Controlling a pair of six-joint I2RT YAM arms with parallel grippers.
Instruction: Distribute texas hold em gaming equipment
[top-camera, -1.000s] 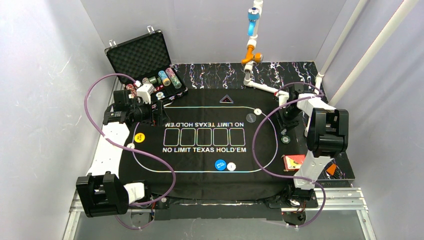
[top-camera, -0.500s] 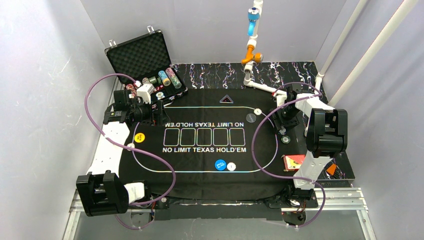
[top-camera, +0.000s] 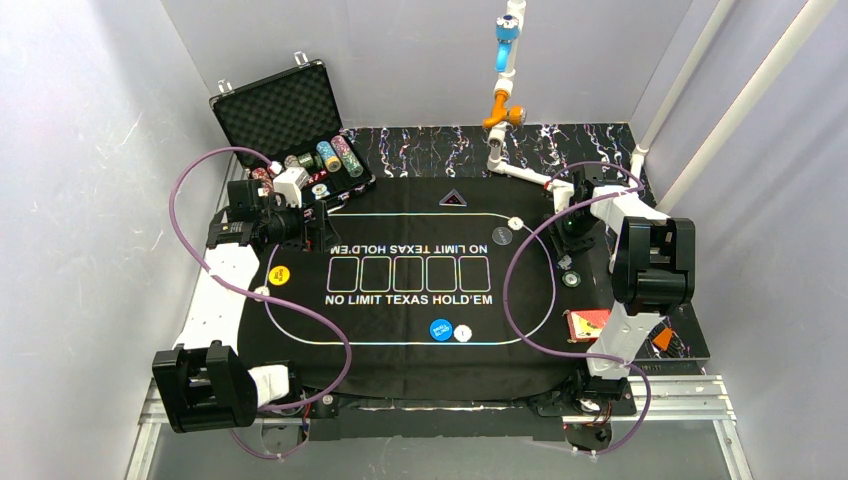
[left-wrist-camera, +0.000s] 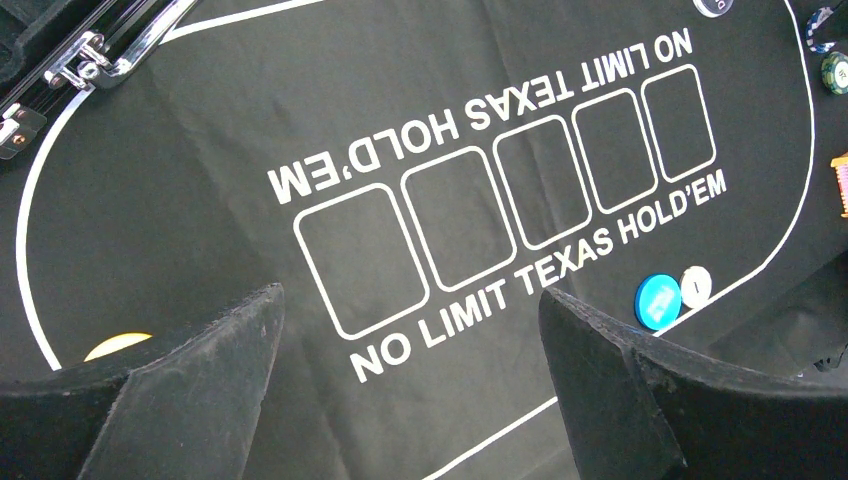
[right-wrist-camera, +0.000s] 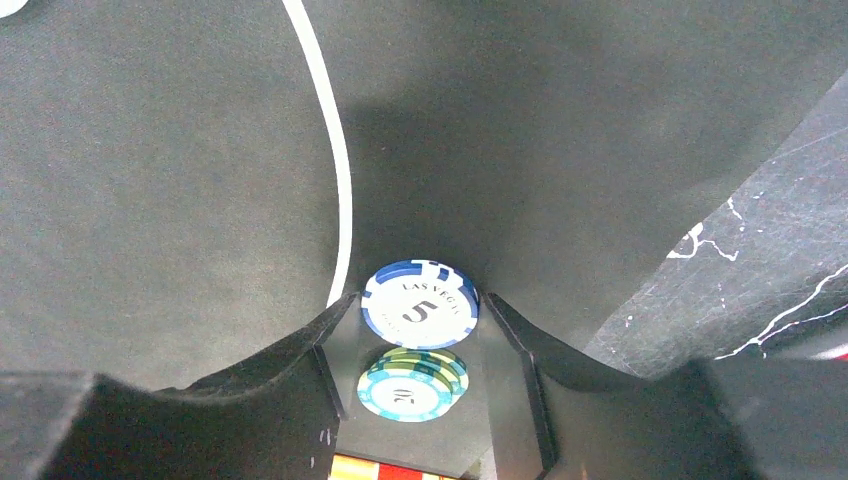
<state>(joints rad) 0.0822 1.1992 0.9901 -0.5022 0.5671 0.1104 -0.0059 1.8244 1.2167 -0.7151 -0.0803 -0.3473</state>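
Moved: right hand (right-wrist-camera: 420, 296) only slightly, still at the chips.
Black printed felt mat (top-camera: 400, 345): spread flat.
Black foam-lined case (top-camera: 280, 110): open, far-left corner.
Left hand (left-wrist-camera: 410, 292): spread wide, empty, above the mat.
Right hand: fingers parted, seemingly touching neither chip.
Blue-and-white striped chip marked 5 (right-wrist-camera: 420, 305): on the mat's right end, just beside the teal-and-green chip stack (right-wrist-camera: 408, 385).

Poker gear, laid flat and scattered.
Blue-white "5" chip (right-wrist-camera: 420, 304) beside a teal-green chip stack (right-wrist-camera: 410, 385); red-backed deck (top-camera: 586, 322) nearby; blue button (top-camera: 441, 329) just beside white button (top-camera: 463, 332); yellow button (top-camera: 280, 274) well apart; striped chips (top-camera: 335, 155) in the case (top-camera: 275, 110).
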